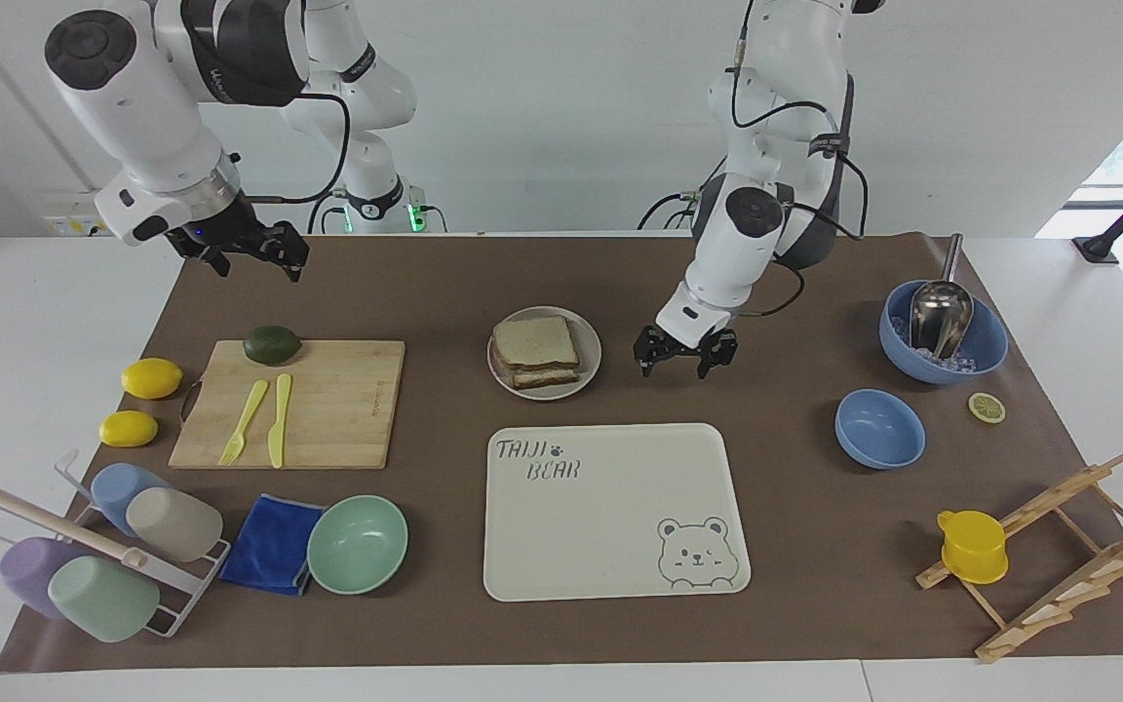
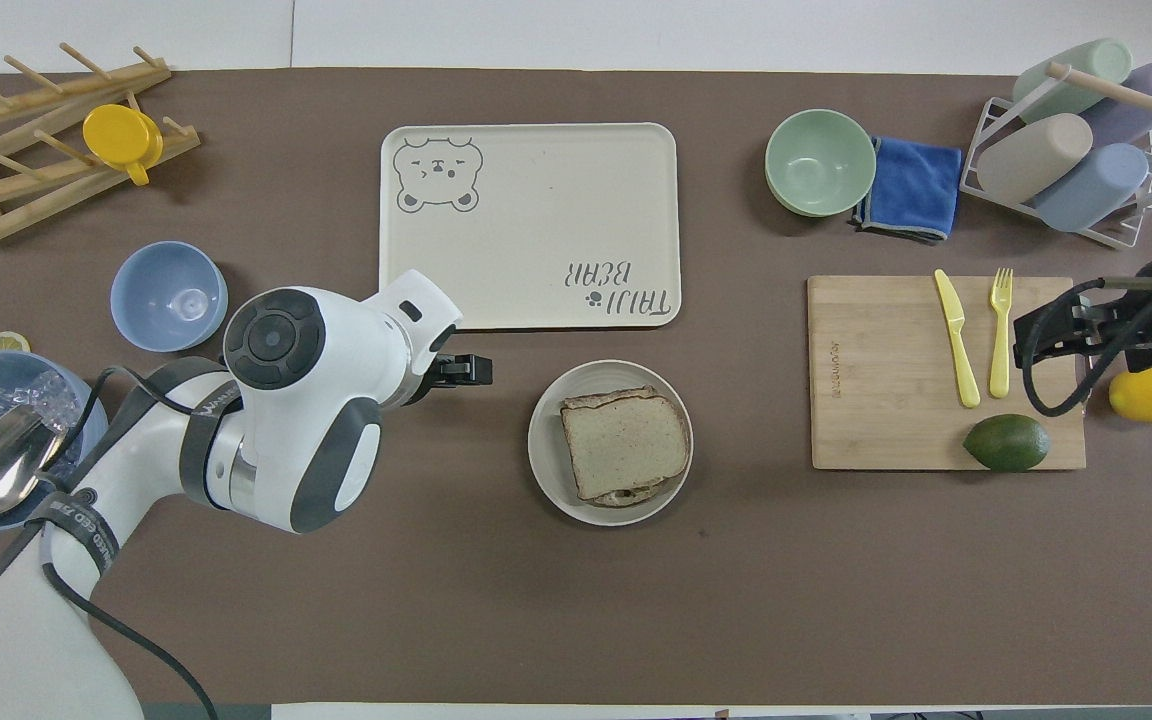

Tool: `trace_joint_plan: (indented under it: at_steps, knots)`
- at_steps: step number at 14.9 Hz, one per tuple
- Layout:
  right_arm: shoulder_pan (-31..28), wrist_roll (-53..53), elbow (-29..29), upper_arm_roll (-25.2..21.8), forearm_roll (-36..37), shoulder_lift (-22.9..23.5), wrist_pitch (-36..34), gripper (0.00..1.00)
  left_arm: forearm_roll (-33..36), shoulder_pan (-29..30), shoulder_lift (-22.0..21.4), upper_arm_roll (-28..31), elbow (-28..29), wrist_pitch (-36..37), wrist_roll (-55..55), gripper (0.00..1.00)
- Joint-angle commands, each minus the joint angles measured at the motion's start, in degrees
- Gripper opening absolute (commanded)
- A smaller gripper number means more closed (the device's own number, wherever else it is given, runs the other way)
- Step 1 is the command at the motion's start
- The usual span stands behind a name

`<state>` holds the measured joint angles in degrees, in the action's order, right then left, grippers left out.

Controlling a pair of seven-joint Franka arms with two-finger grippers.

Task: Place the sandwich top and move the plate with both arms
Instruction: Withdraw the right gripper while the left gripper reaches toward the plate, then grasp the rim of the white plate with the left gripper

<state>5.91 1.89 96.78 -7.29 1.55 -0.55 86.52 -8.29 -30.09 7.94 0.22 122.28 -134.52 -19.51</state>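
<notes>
The sandwich top [image 1: 534, 340] [image 2: 626, 438], a pale brown bread slice, lies on a stacked sandwich on the round cream plate [image 1: 592, 363] [image 2: 546, 450] in the middle of the mat. My left gripper [image 1: 683, 366] [image 2: 477, 370] hangs low and open just beside the plate, toward the left arm's end of the table, touching nothing. My right gripper [image 1: 254, 265] [image 2: 1023, 335] is raised and open with nothing in it, over the mat at the cutting board's edge near the avocado.
The bear tray [image 1: 610, 546] lies farther from the robots than the plate. A cutting board [image 1: 328, 409] carries an avocado [image 1: 272, 344], fork and knife, with two lemons [image 1: 151, 377] beside it. A blue bowl with ice and scoop [image 1: 942, 336], a smaller blue bowl [image 1: 879, 427], a mint bowl [image 1: 357, 543], a cup rack and a wooden rack stand around.
</notes>
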Motion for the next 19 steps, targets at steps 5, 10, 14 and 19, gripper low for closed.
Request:
trace_joint_plan:
  at_steps: [5,10,14,19]
  knots:
    - [-0.3,-9.6,0.7,-5.1,-2.3,0.9,4.2,1.00,-1.3,-5.8,-1.0,0.8,2.3,-1.5,0.3,0.95]
    - [0.4,-3.0,-2.0,-4.3,-6.2,1.1,3.4,1.00,-1.5,-7.1,-0.6,0.8,2.7,-1.8,0.5,0.91]
    - [0.2,-4.7,-1.8,-4.3,-6.3,0.8,3.1,1.00,-3.6,-8.7,1.5,0.8,2.7,-4.7,0.4,0.84]
    - [0.4,-4.1,-1.9,-4.4,-6.1,0.8,1.8,1.00,-3.9,-9.5,3.7,0.7,2.6,-7.1,0.5,0.79]
